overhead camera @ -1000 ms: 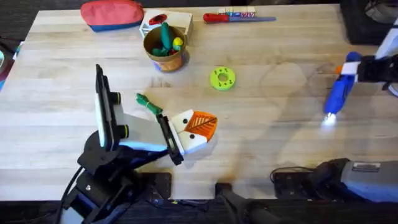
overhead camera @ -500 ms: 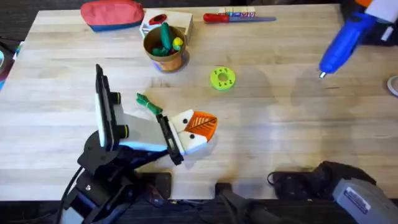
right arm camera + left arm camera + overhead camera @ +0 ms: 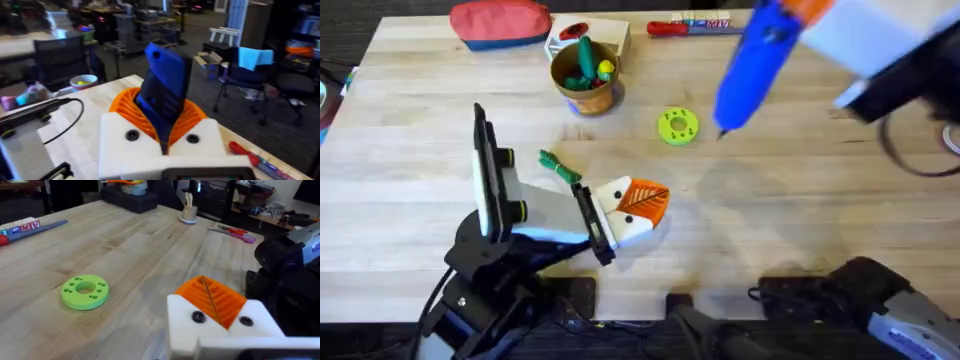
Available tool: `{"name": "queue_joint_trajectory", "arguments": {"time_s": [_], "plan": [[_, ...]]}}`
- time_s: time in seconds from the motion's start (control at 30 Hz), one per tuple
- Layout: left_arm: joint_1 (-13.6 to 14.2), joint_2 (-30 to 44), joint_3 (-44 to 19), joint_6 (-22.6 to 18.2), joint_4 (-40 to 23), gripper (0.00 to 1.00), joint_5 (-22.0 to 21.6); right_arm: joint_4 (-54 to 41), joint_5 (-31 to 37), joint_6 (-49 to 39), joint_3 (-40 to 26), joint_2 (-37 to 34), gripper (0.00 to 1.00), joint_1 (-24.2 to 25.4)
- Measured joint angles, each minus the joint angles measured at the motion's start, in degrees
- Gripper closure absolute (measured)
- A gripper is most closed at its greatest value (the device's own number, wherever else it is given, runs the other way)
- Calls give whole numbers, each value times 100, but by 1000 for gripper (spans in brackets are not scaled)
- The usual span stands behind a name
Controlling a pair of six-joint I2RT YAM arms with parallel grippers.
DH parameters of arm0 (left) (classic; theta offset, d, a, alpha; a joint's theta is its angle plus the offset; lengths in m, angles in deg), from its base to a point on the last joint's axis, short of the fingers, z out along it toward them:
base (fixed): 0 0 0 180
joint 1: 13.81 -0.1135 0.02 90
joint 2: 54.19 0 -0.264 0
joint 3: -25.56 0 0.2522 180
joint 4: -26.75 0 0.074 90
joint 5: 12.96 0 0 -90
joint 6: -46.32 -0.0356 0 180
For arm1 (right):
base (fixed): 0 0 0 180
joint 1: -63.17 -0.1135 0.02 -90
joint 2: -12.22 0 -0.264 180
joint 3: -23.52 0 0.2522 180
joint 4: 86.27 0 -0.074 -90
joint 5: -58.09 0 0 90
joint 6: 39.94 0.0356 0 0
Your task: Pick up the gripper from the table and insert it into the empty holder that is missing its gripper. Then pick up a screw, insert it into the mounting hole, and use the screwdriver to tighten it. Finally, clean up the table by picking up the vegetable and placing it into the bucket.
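— While the right gripper [image 3: 162, 107] hangs high above the light wooden table [image 3: 800, 215], what has it got hold of?

— Its white fingers with orange ribbed pads are closed on the thick bright blue cylindrical screwdriver [image 3: 750, 65], which slants with its tip aimed down toward 7 o'clock. In the overhead view the tip shows just at 3 o'clock of the green ring-shaped disc with holes [image 3: 678, 126].

— And the left gripper [image 3: 638, 208]?

— It lies low over the table's near middle. Its orange ribbed pads [image 3: 212, 297] sit pressed flat together between white blocks, nothing visible between them.

— Where is the vegetable?

— The small slim green toy vegetable [image 3: 558, 167] lies on the wood at 10 o'clock of the left gripper, just beside the arm's dark wrist.

— The bucket?

— The small round brown-orange bucket [image 3: 584, 82] stands at 12 o'clock of the vegetable, well apart from it, with green and yellow toy pieces above its rim. A white box [image 3: 610, 34] touches it behind, a red pouch with a blue base [image 3: 500, 23] lies at 10 o'clock, and a slim red-handled file [image 3: 690, 29] rests near the far edge.
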Motion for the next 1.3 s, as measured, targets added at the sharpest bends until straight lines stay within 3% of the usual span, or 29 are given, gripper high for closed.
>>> {"name": "queue_joint_trajectory", "arguments": {"time_s": [0.23,0.47,0.73,1.3], "plan": [[0,0,0,0,0,995,-2,1821,485,138,950,-320,994,-1649],[0,0,0,0,-2,995,-2,2846,687,127,999,-1258,994,-2521],[0,-1,0,0,-2,995,-1,3459,709,-257,1019,-1982,994,-2954],[0,0,0,0,-2,995,-2,3531,709,-726,1130,-1731,994,-3019]]}}
